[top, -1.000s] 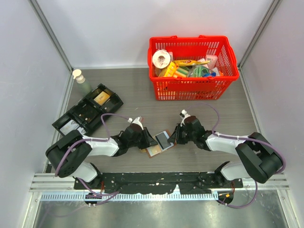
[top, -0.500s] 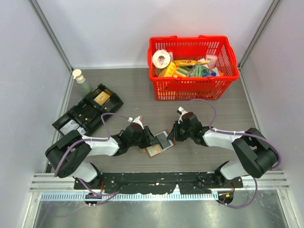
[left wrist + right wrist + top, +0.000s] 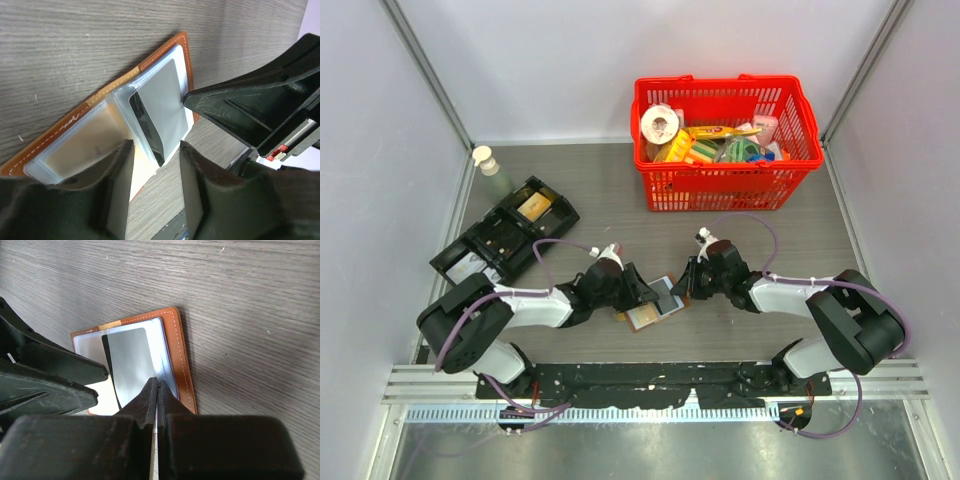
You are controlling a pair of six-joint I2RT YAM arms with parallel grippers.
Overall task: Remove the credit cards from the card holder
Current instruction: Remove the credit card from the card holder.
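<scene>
Holder (image 3: 646,314): lies open on the table (image 3: 770,240) between the two grippers, near the front edge.
Right gripper (image 3: 157,385): fingers pressed together on the clear sleeve's outer edge, beside the card.
Left gripper (image 3: 156,147): fingers parted a little and clamping nothing, set near the holder's middle, at the black band; I cannot tell whether they press on it.
Risk, grip: the right fingers are at the sleeve's edge with no card pinched, so a pull could slip off and leave the card in place.
Risk, sleeve: if the clear film is caught along with the card, the pull drags the sleeve, not the card.
Risk, holder: it looks light and sits on a smooth top; unless the left fingers pin it, the whole holder would likely slide or lift with the card.
Risk, crowding: the two grippers' tips stand very near each other, so a sideways pull could knock them together.
Card: flat, stiff-looking, matt grey face with a black band down one side.
Sleeve: clear glossy film, soft; the neighbouring one shows a tan face behind it.
Holder shell: tan-brown leather, pale stitching round the edge, rounded corner, thin.
Table: grey wood grain, flat, low sheen.
Further off: red plastic mesh basket (image 3: 720,188) full of goods and a black tray (image 3: 505,240), both well apart from the work.
</scene>
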